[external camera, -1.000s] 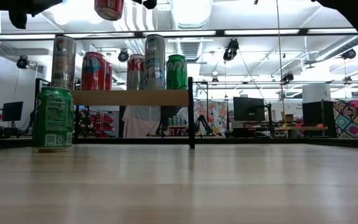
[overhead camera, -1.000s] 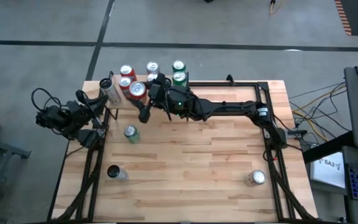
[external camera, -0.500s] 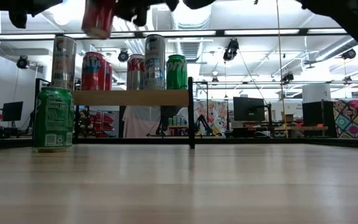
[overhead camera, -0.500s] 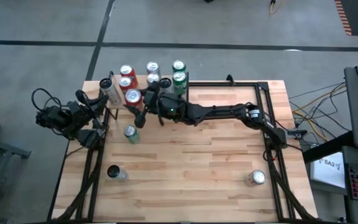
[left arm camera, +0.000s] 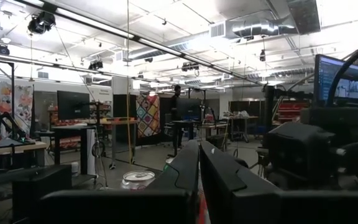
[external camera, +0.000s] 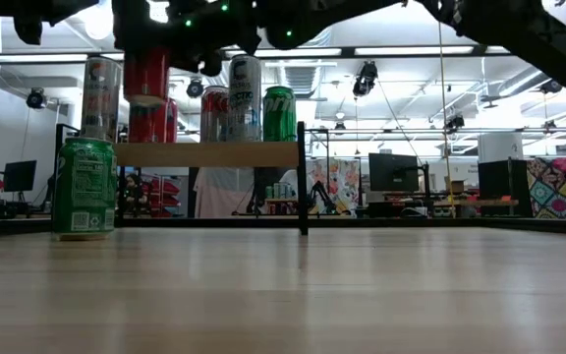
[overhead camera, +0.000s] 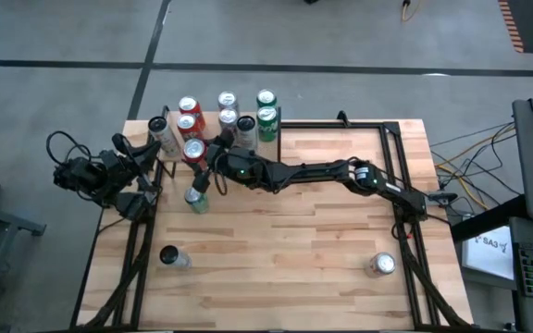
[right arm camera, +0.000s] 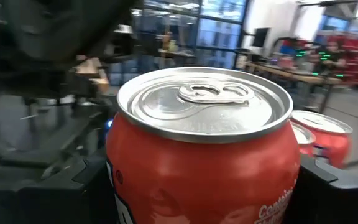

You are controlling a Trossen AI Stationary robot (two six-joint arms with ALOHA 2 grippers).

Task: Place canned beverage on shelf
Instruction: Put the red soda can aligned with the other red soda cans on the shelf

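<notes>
My right gripper (overhead camera: pixel 199 154) reaches from the table's right side to the far left corner and is shut on a red can (external camera: pixel 146 74). It holds the can above the near left part of the shelf (external camera: pixel 207 153). Several cans stand on the shelf: a tall silver one (external camera: pixel 100 98), a red one (external camera: pixel 151 124) behind the held can, and a green one (external camera: pixel 279 113). A green can (external camera: pixel 84 187) stands upright on the table in front of the shelf. My left gripper (left arm camera: pixel 199 177) waits shut off the table's left edge. My right gripper pinches the red can's side wall (right arm camera: pixel 120 186) between its two fingers, one on each side below the rim. The fingers (right arm camera: pixel 334 190) come about level from the table's right side. The can stays upright, top (right arm camera: pixel 204 102) up, lifted clear above the shelf board.
The green can (overhead camera: pixel 195 197) stands just near of the held can. A can (overhead camera: pixel 172 257) stands near the table's left front, another (overhead camera: pixel 382 265) at the right front. Black frame posts (external camera: pixel 302 177) edge the shelf and the table's sides.
My right gripper has come down and gone toward the table's left edge with the red can, from above the shelf's standing cans to level with them. The can has stayed upright in the hold.
</notes>
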